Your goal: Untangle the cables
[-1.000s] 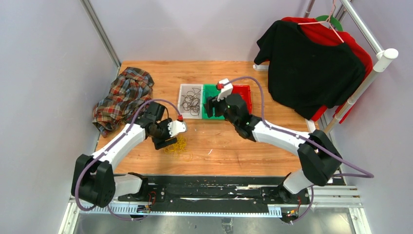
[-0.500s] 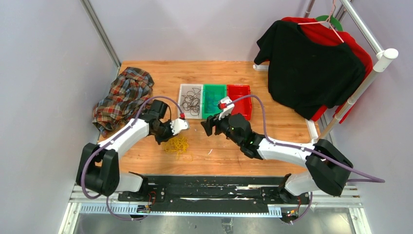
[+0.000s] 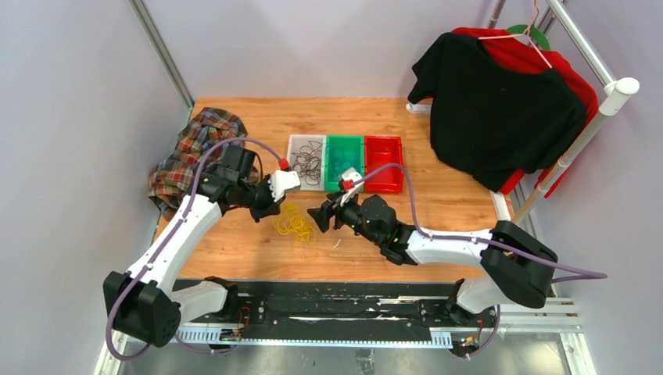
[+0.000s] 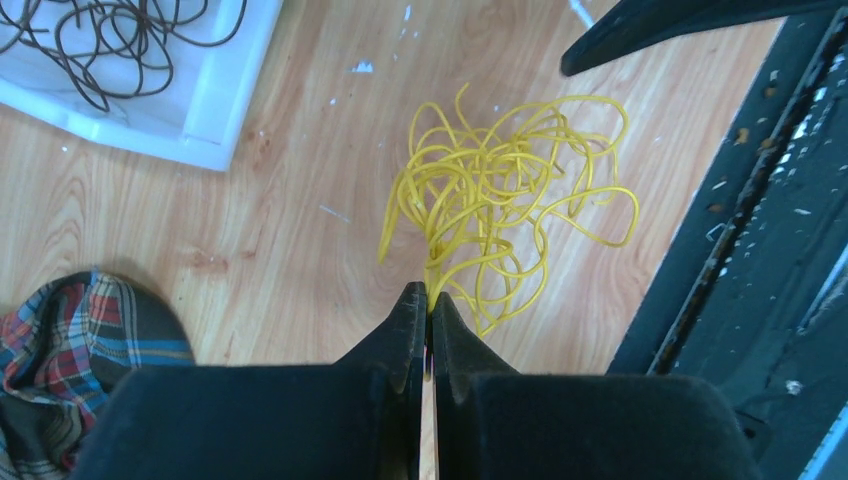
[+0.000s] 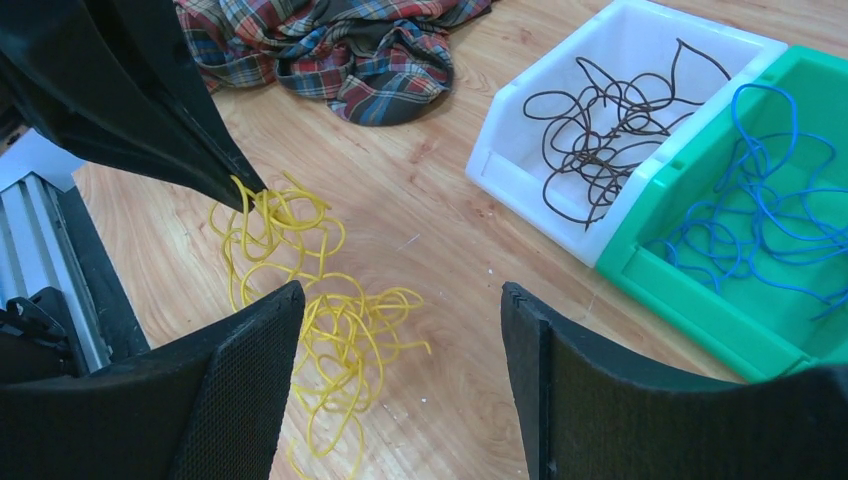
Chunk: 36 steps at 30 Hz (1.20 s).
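Since a second ago, my right gripper [image 5: 400, 292] has swung from the bins [image 3: 326, 162] to the yellow cables [image 4: 500, 190], mid-counter toward the near edge; jaws released, apparently ready for a second strand. My left gripper [image 4: 428, 300]: clenched on one strand of them, presumably anchoring the tangle for pulling apart.

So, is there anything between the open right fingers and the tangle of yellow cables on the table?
Nothing visible. Only bare wooden table lies between the right gripper and the tangle of thin yellow cables. The left gripper is shut on a strand at the tangle's far side, beside the path.
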Motion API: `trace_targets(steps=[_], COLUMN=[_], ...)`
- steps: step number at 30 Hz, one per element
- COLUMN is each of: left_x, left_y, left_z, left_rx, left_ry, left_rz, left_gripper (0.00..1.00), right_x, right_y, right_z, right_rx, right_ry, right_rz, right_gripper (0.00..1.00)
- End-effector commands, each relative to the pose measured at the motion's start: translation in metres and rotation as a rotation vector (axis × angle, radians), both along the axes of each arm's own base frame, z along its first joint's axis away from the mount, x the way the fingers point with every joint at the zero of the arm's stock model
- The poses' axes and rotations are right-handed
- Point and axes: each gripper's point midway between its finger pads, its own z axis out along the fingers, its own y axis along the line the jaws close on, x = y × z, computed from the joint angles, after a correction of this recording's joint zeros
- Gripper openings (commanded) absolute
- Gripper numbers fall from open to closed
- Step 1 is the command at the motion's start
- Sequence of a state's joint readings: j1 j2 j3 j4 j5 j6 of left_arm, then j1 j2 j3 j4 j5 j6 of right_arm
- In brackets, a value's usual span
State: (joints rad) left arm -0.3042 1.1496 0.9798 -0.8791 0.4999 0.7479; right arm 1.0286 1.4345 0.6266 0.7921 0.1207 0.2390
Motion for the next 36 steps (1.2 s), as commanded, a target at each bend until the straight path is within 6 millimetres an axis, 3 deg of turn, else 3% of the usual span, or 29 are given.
trace_targets(steps=[1, 9, 15, 19, 25, 29, 33, 36], left_x=[-0.013, -0.016, -0.019, -0.018, -0.015, -0.017, -0.018, -0.020], left_y=[-0.012, -0.013, -0.019, -0.019, -0.022, -0.024, -0.026, -0.026], left_z=[0.027, 0.047, 0.051, 0.055, 0.071, 0.076, 0.077, 0.079], left_rx=[-0.098, -0.126, -0.152, -0.156, -0.179, -0.197, -0.207, -0.215], left_ry=[0.019, -0.035, -0.019, -0.029, -0.062, -0.063, -0.059, -0.062], left_rz=[-0.009, -0.013, -0.017, -0.016, -0.016, -0.020, -0.023, -0.024], left_gripper=[0.01, 0.01, 0.01, 0.01, 0.01, 0.01, 0.01, 0.01], right_x=[-0.008, -0.016, -0.028, -0.031, -0.023, -0.030, -0.029, -0.025], right_y=[0.009, 0.015, 0.037, 0.040, 0.023, 0.031, 0.037, 0.035], right_z=[0.015, 0.020, 0.030, 0.017, -0.016, -0.027, -0.034, -0.034], right_rx=[0.047, 0.060, 0.108, 0.083, 0.007, 0.014, 0.026, 0.022], right_ry=[-0.035, -0.060, -0.068, -0.053, -0.004, 0.041, 0.070, 0.080], right_rz=[0.034, 0.072, 0.148, 0.145, 0.056, 0.100, 0.099, 0.067], right_gripper=[0.72, 0.73, 0.73, 0.73, 0.72, 0.71, 0.65, 0.53])
